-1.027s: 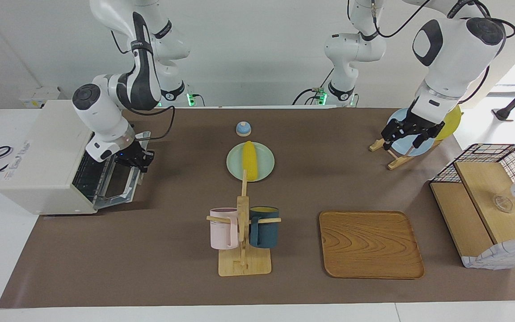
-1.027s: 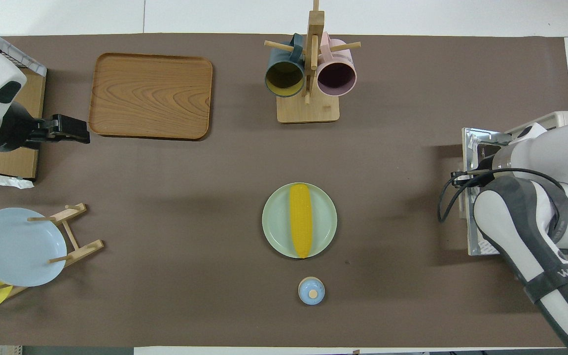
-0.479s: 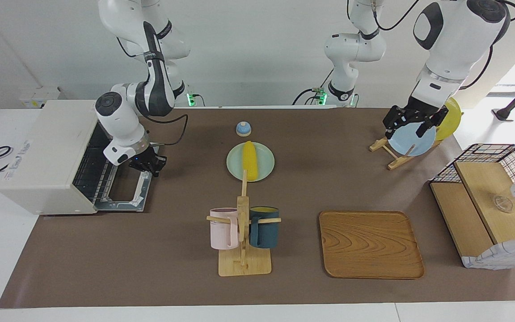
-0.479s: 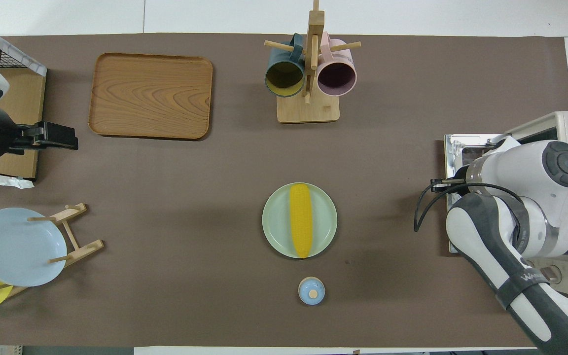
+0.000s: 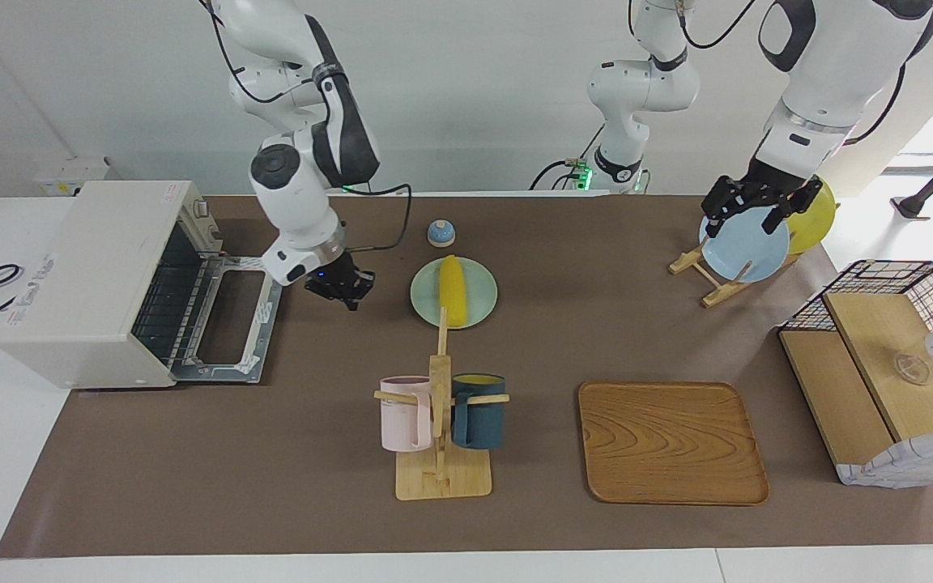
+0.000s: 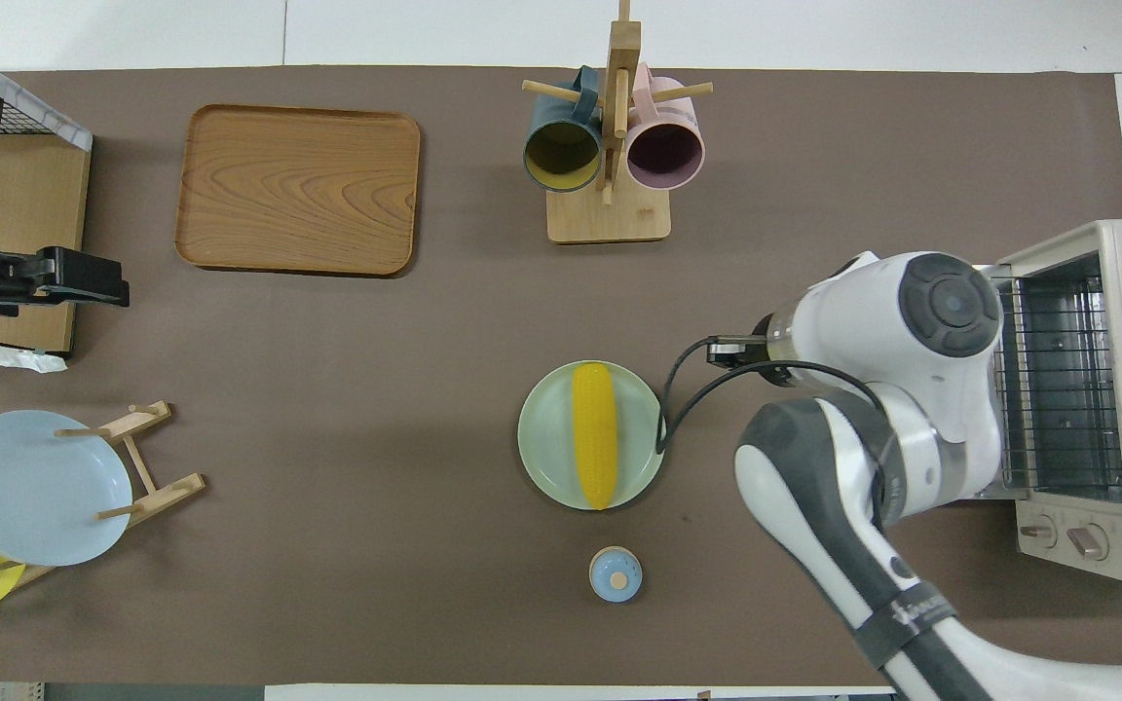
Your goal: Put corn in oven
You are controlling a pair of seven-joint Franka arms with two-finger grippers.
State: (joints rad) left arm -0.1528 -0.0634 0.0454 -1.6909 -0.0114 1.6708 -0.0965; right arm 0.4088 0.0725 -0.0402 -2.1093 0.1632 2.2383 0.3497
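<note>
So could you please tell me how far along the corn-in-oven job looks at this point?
Done: the oven door lies folded down, wire rack exposed. In hand: nothing yet; the right gripper, shut and empty, hangs over the table between the oven and the green plate. The left gripper, open, waits off to the side of the plate rack. Left: grasp the corn on its plate and place it inside.

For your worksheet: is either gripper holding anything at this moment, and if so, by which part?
Nothing is held. The right gripper is shut and empty over the table beside the corn; the left gripper is open off to the side of the blue plate.
</note>
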